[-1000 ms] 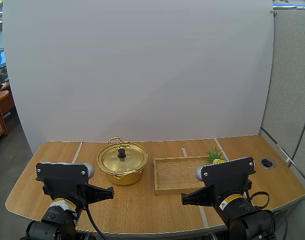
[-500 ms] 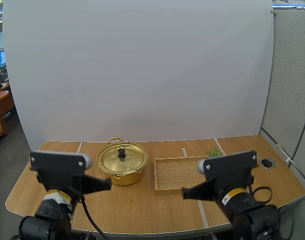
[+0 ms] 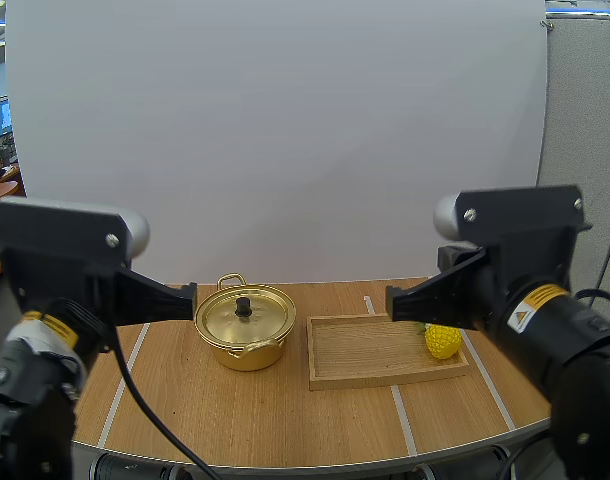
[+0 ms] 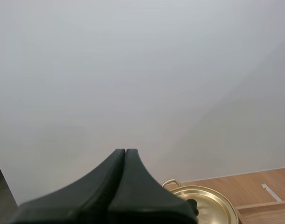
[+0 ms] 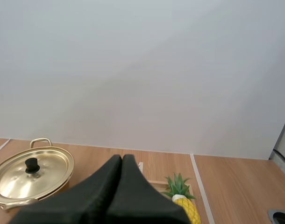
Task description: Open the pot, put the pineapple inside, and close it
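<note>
A gold pot stands on the table left of centre, its lid on, with a black knob on top. A yellow pineapple with green leaves lies at the right end of a wooden tray. My left gripper hangs raised, just left of the pot, fingers shut together. Raised too, my right gripper hovers over the tray's back edge, left of the pineapple, shut on nothing. In the wrist views my left gripper points past the pot, and my right gripper sits between the pot and pineapple.
The wooden table has strips of pale tape running front to back. A round cable hole lies in the table to the right of the pineapple. A white backdrop rises behind the table.
Both arms have risen from low at the table's front edge to well above it, and the grippers now point over the pot and tray. The pineapple has come out from behind the right arm.
</note>
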Action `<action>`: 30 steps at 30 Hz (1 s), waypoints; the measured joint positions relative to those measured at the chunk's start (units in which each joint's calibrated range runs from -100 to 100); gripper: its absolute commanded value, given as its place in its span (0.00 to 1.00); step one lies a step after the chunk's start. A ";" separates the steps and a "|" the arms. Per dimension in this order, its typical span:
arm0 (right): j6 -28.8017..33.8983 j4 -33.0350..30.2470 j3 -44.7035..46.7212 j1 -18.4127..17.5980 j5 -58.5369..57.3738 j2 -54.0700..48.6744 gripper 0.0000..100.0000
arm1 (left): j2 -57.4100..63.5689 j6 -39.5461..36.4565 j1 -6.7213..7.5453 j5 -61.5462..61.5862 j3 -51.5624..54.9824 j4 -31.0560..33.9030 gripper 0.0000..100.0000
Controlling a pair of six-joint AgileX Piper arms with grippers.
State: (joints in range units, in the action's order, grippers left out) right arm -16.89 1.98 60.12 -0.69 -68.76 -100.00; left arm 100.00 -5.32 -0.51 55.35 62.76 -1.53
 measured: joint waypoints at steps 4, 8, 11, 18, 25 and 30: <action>0.00 0.00 -4.92 0.00 -11.68 0.00 0.00 | 0.00 0.00 0.00 12.65 -7.76 0.00 0.00; 0.00 0.00 -7.64 0.00 -22.23 0.00 0.00 | 0.00 0.00 0.00 23.00 -13.57 0.00 0.00; 0.00 0.00 -7.93 0.00 -25.24 0.00 0.00 | 0.00 0.00 0.00 26.07 -15.69 0.00 0.00; 0.00 0.00 -7.93 0.00 -31.05 7.75 0.00 | -0.58 0.00 0.00 28.57 -16.25 0.00 0.00; 0.00 0.00 -7.93 0.00 -31.24 20.31 0.00 | -14.41 0.37 0.00 32.50 -16.40 -1.21 0.00; 0.00 0.00 -7.93 0.00 -31.24 28.07 0.00 | -27.49 4.20 0.00 32.33 -16.40 -6.11 0.00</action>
State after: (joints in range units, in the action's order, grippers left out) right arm -16.89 1.98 52.20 -0.69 -100.00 -71.93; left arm 72.51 -1.12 -0.51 87.68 46.35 -7.64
